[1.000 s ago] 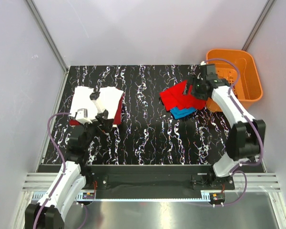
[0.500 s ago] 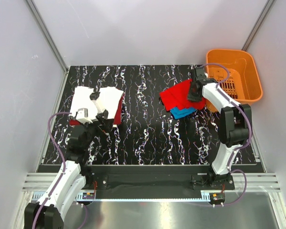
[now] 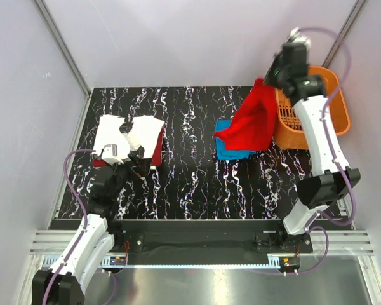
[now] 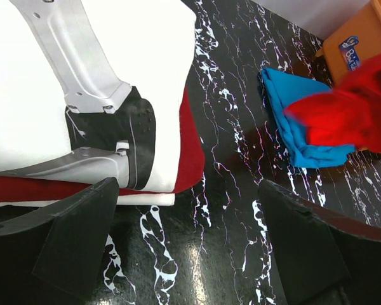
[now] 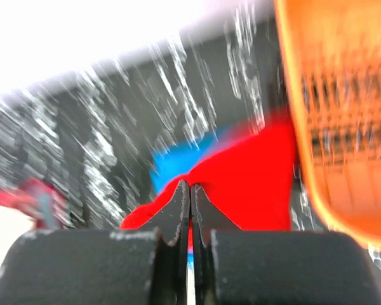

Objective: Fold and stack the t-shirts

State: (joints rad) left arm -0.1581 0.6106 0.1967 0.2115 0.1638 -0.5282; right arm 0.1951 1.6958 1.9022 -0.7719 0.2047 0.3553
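My right gripper point(image 3: 267, 79) is raised high beside the basket, shut on a corner of the bright red t-shirt point(image 3: 251, 121), which hangs from it in a long drape. In the right wrist view the gripper point(image 5: 190, 190) has its jaws pressed together on the red t-shirt point(image 5: 254, 178). Under the red one, the blue t-shirt point(image 3: 225, 150) lies on the table. At the left, the folded white t-shirt with black marks point(image 3: 127, 132) rests on a dark red t-shirt point(image 3: 156, 157). My left gripper point(image 3: 138, 162) hovers open just in front of that pile, holding nothing point(image 4: 190, 216).
The orange plastic basket point(image 3: 327, 95) stands at the back right corner, right beside the raised right arm. Grey walls enclose the black marbled table point(image 3: 190, 178) on three sides.
My right gripper has shut on the bright red t-shirt and lifted it up and back, uncovering more of the blue one. The left arm has not moved.
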